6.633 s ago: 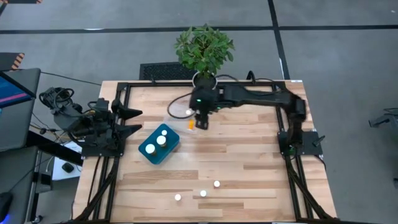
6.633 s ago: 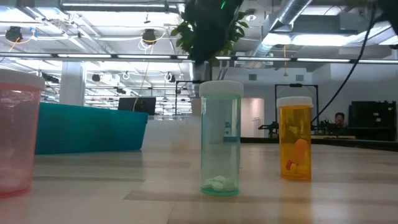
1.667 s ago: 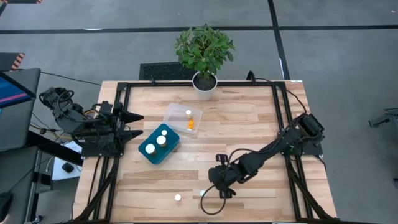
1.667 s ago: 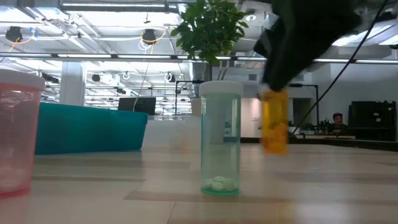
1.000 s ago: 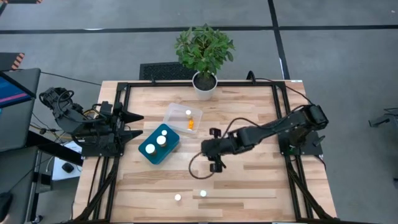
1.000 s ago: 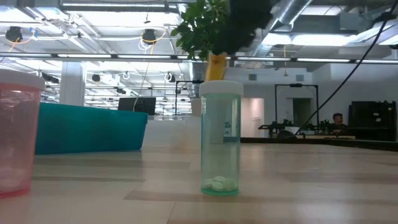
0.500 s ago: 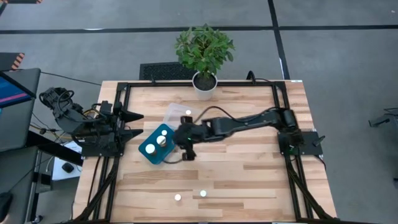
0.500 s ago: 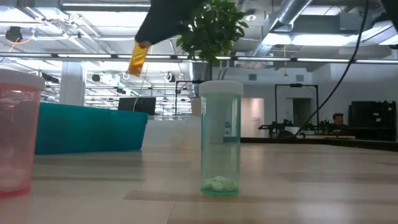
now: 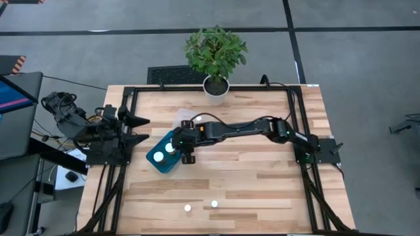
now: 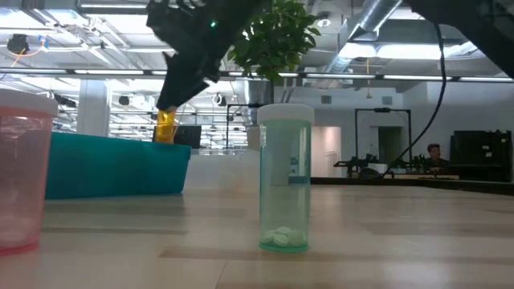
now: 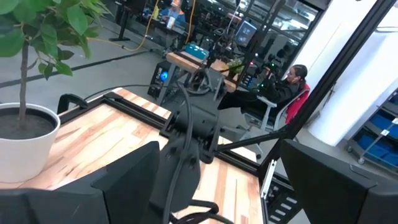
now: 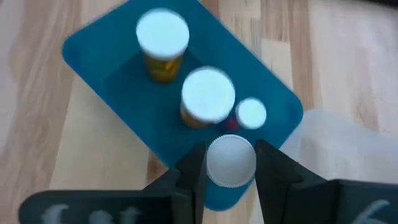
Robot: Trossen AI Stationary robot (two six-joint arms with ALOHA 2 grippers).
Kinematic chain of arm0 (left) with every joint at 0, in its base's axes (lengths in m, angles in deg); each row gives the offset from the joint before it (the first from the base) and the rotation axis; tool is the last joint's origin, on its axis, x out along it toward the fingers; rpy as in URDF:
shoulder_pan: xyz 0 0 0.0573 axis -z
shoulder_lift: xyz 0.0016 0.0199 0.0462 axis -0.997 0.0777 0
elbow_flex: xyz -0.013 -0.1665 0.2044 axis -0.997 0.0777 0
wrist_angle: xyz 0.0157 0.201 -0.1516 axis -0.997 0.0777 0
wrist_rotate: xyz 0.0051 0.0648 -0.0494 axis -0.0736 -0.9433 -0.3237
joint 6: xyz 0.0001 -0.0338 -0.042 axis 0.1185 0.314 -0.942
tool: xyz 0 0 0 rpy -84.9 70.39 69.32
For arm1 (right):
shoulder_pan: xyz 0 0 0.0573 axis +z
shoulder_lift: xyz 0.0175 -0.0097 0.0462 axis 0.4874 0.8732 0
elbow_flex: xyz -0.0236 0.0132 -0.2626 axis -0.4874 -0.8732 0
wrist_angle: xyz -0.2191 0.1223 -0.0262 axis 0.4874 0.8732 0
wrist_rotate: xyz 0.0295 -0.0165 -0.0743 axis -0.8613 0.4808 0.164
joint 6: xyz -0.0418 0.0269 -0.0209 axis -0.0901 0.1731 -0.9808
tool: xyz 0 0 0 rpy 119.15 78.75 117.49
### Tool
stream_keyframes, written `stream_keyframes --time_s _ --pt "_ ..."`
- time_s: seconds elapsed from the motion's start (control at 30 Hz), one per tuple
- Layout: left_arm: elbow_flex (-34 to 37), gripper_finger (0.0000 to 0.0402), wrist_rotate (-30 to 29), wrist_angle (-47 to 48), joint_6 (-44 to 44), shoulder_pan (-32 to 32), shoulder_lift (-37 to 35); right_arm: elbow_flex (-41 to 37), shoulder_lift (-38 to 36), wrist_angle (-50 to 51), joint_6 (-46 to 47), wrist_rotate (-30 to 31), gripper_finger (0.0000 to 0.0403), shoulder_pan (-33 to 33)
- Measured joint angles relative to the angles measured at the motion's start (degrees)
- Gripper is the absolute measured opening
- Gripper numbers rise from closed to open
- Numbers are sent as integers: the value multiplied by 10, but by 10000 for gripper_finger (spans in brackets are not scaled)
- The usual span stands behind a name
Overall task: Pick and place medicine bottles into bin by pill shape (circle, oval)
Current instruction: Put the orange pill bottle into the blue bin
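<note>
right tool (image 12: 230, 163): clamped on a white-capped medicine bottle (image 12: 231, 160), hanging over the near edge of the teal bin (image 9: 159, 162); in the low view the held bottle (image 10: 166, 126) shows orange, just above the bin's rim
right arm (image 9: 243, 128): stretched across the desk (image 9: 262, 177) from the right side toward the teal bin
teal bin contents: three white-capped bottles standing inside in the right wrist view, one (image 12: 162, 34) apart toward the far corner, a wide one (image 12: 208, 94) mid-bin, a small one (image 12: 251, 114) touching or just beside it
clear bin (image 9: 186, 120): just beside the teal bin, toward the plant; partly hidden by the arm, contents cannot tell
loose bottles: two white caps (image 9: 188, 208) (image 9: 213, 204) on the desk well apart from the teal bin, near the front edge; in the low view a clear green bottle (image 10: 284, 178) upright with white pills at its bottom, a pinkish one (image 10: 22, 168) at the frame edge
left tool (image 9: 140, 128): jaws wide apart, gripping nothing, parked at the desk's left edge, near the teal bin
potted plant (image 9: 215, 56): white pot at the desk's far edge, well apart from the teal bin
background: a seated person (image 11: 287, 87) beyond the desk in the left wrist view
</note>
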Motion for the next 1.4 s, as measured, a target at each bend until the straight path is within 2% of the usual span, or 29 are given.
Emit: stream_keyframes --time_s 0.83,1.4 --pt "0 328 0 5 3 0 -4 -19 28 -70 9 -3 113 -9" --pt "0 328 -4 8 2 0 -4 -21 44 -62 7 0 113 -10"
